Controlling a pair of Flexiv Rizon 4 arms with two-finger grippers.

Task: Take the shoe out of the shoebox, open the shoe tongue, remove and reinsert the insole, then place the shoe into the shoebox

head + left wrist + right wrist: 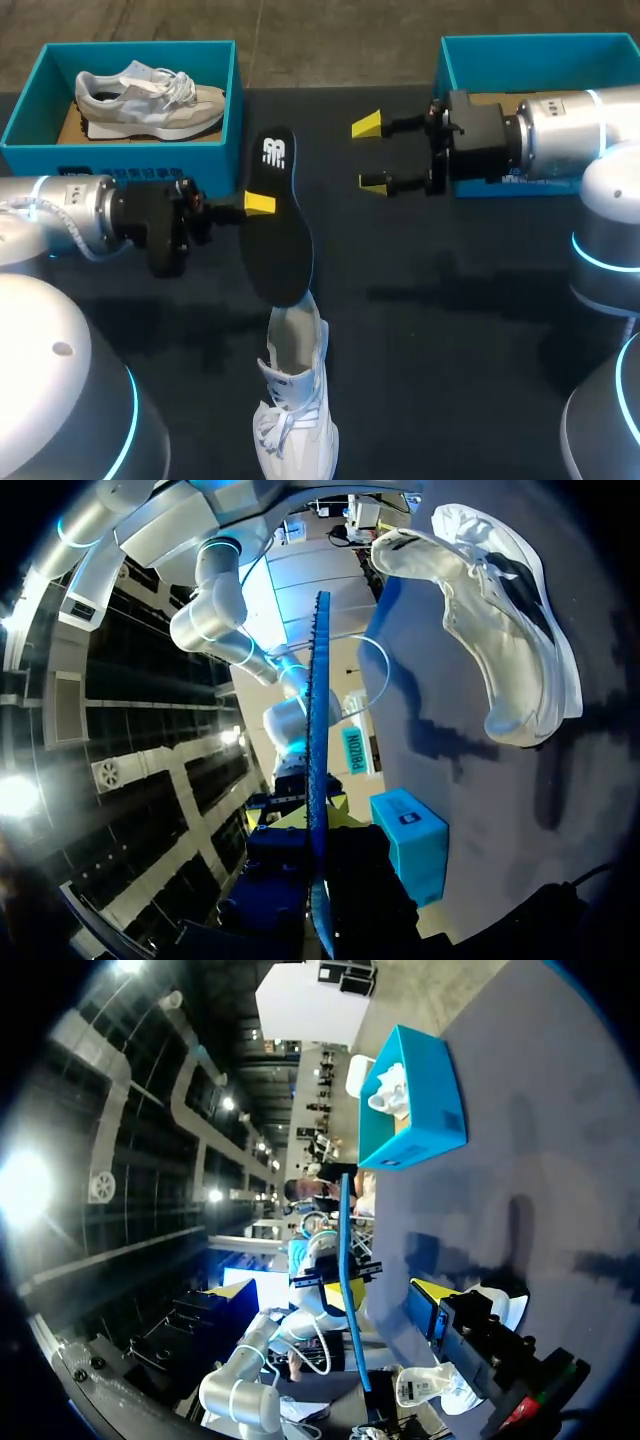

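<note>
On the dark table, the white shoe lies at the near edge. The black insole hangs over its opening, pinched by the left gripper. The right gripper stands wide and empty. Reinsertion likely goes best toe-first, with the right steadying the shoe.

The desk is a broad, flat, matte black surface filling nearly the whole head view, its far edge running straight across, with soft-edged darker shadows lying in patches near its middle and toward the right side under diffuse light, and dark shadow patches in both wrist views.
</note>
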